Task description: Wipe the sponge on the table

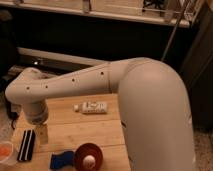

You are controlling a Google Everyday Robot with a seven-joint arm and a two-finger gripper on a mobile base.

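The gripper [42,134] hangs over the table [95,127]; whether it is spread or closed cannot be told. The sponge [61,160] lies at its 5 o'clock, seemingly touching the bowl [89,156]. Soft and light, it likely suits a pinch across its narrow sides.

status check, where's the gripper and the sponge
Gripper over table, beside black block. Sponge untouched at front edge, beside bowl. Path between looks clear.
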